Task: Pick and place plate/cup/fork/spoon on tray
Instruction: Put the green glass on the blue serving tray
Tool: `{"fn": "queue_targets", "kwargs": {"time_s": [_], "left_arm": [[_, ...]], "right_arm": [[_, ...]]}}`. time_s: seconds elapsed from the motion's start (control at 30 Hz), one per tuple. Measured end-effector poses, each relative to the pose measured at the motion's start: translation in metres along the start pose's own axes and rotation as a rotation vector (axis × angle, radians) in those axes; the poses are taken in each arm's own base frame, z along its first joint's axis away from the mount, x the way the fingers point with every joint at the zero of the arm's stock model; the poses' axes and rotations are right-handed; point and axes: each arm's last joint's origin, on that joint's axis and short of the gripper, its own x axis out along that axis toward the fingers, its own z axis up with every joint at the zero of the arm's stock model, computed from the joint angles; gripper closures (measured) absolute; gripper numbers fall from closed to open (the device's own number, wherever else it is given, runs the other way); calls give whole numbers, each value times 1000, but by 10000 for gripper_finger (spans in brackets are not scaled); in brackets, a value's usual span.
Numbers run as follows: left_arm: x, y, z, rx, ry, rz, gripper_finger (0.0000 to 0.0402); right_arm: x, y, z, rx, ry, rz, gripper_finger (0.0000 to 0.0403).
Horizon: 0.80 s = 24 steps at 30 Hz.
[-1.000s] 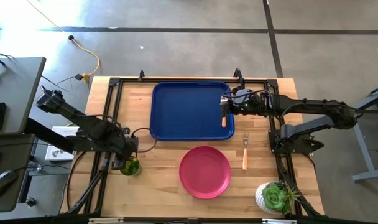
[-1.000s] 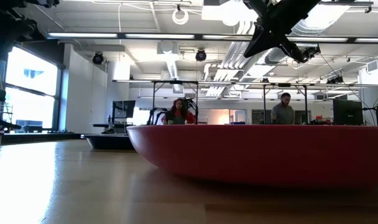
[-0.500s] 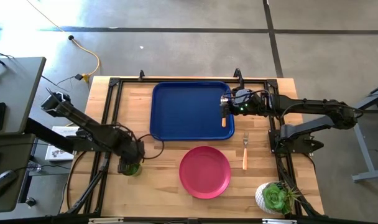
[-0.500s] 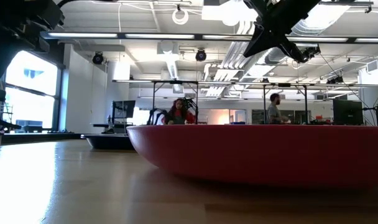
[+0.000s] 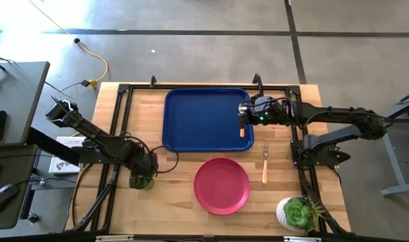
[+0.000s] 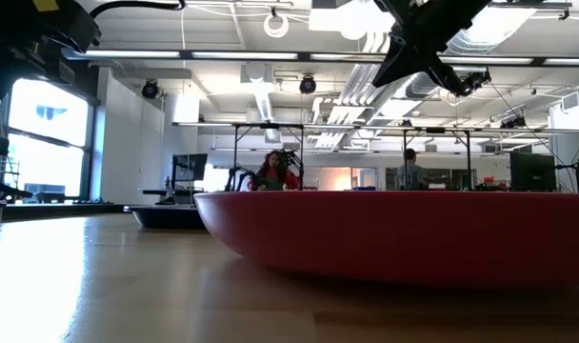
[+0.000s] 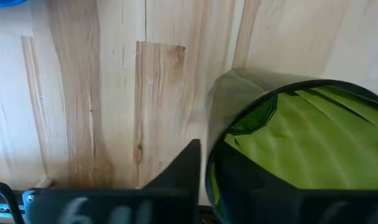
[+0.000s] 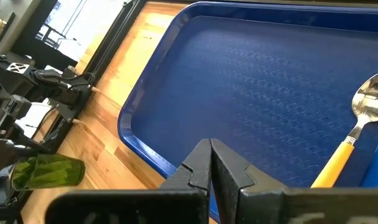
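My left gripper (image 5: 141,179) has dropped over the small dark green translucent cup (image 5: 142,182), lower left of the high view; whether it's pinching yet, I cannot tell. Right gripper (image 8: 209,167) waits pressed together.

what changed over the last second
The left end effector came down onto the cup, which now sits against one of its fingers. The right end effector, spoon, tray, plate and fork stayed put.

Translucent green cup (image 7: 301,143); grained wooden table (image 7: 96,93)
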Motion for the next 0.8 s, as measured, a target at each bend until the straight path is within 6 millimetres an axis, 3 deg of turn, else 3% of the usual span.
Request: {"fn": "queue_targets", "kwargs": {"time_s": [0.1, 0.47, 0.8], "left_arm": [[0, 0, 0, -25, -5, -7, 394], [-6, 0, 3, -166, -89, -41, 396], [-51, 16, 19, -381, -361, 5, 398]], "right_arm": [[0, 0, 0, 0, 0, 0, 403], [0, 4, 2, -41, -3, 58, 403], [-1, 9, 4, -118, -11, 123, 403]]}}
